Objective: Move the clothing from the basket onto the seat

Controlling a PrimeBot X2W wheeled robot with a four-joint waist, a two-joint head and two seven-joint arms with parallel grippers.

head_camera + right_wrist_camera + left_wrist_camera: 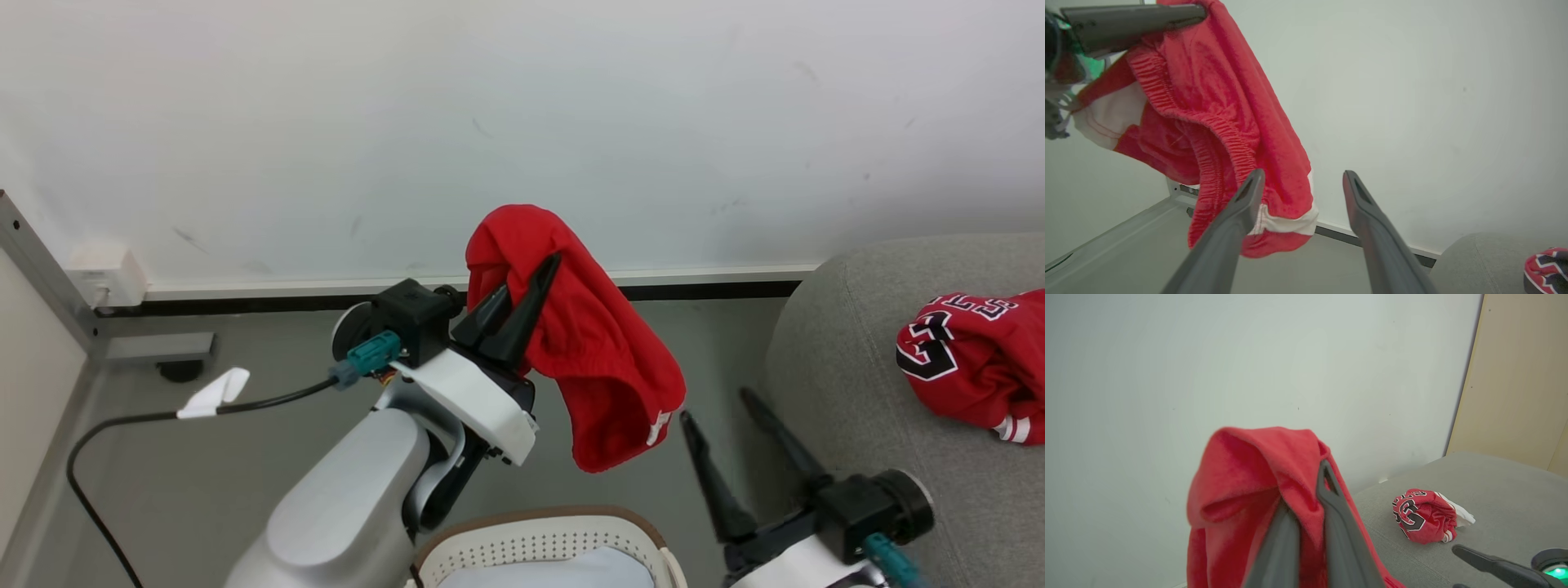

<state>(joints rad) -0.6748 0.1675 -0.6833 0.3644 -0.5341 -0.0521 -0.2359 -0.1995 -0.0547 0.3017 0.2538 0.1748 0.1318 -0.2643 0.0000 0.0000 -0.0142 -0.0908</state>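
Scanning from the left of the head view, we see our left end effector [531, 276] clamped on red shorts [608, 367] hanging at centre frame above the basket [531, 523] at the bottom edge. Lower right, our right end effector [714, 404] stands open and empty beside the grey seat [849, 384], where a numbered red jersey [967, 359] lies at far right.

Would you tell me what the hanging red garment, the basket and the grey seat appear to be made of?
Red garment: soft, matte, slightly fuzzy fabric; it drapes limply and has a gathered elastic waistband.
Basket: probably moulded white plastic, its wall dotted with small holes; the brown rim's material is unclear.
Seat: grey matte upholstery fabric, finely textured.
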